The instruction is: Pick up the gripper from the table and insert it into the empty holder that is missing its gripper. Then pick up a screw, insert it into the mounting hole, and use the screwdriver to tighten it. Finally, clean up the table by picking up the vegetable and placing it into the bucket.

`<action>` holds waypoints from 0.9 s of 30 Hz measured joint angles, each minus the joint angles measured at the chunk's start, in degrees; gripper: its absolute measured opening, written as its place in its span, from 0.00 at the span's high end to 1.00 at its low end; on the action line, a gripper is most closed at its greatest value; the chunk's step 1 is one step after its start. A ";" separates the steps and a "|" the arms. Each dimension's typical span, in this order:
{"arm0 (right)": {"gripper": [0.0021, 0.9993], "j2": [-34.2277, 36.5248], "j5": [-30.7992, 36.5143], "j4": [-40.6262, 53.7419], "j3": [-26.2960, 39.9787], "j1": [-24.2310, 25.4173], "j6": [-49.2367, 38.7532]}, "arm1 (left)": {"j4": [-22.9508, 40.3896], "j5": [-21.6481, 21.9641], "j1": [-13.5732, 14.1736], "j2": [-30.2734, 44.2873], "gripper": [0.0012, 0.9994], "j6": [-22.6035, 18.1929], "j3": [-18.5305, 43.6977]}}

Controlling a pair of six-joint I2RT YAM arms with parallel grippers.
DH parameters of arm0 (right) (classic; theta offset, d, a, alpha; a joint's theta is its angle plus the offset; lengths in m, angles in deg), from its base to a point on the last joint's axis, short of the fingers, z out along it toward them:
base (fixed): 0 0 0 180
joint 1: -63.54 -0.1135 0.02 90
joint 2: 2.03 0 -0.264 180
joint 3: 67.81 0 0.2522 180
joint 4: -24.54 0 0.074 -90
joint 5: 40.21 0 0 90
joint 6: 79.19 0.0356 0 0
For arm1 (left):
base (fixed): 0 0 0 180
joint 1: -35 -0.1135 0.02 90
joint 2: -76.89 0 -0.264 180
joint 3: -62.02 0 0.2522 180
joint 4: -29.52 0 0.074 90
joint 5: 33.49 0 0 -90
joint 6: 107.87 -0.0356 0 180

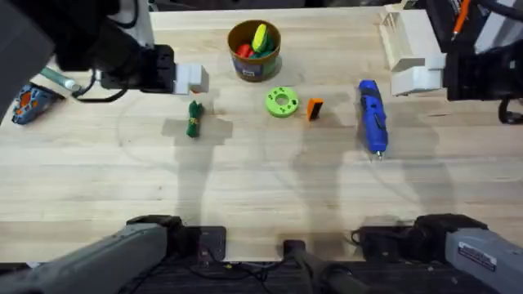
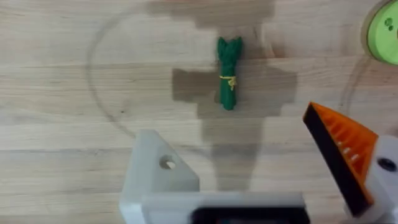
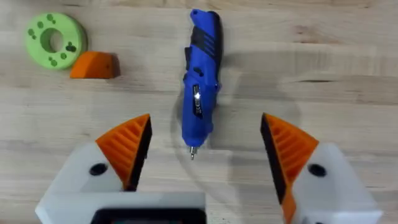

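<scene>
Your right gripper (image 3: 202,158) is hovering with fingers spread wide over the blue pen-shaped electric screwdriver (image 3: 200,81), holding still. Your left gripper (image 2: 249,180), gaping too, is showing its bare white wedge-shaped holder (image 2: 158,171). The small orange ribbed pad (image 1: 315,108) is lying on the wooden worktop (image 1: 261,188), beside the flat green disc (image 1: 282,102).

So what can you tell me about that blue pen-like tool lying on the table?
The screwdriver is a blue, plastic-looking, pen-shaped tool with a dark band along its body and a thin metal tip. It lies flat on the wooden table, tip toward the arms' bases, right of the small orange gripper. Nothing touches it; the right claw hovers open above its tip.
</scene>
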 joint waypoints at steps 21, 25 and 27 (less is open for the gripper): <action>0.01 -0.01 0.00 0.02 0.00 0.00 0.00 | -4.53 -0.45 -2.24 27.23 0.00 -1.37 0.71; 0.01 0.00 -0.01 0.02 0.00 0.00 0.00 | -5.37 -0.43 -2.16 29.06 0.02 -1.72 0.60; 0.01 0.00 0.00 0.02 0.00 0.00 0.00 | -5.77 -0.43 -2.16 29.85 0.02 -1.73 0.59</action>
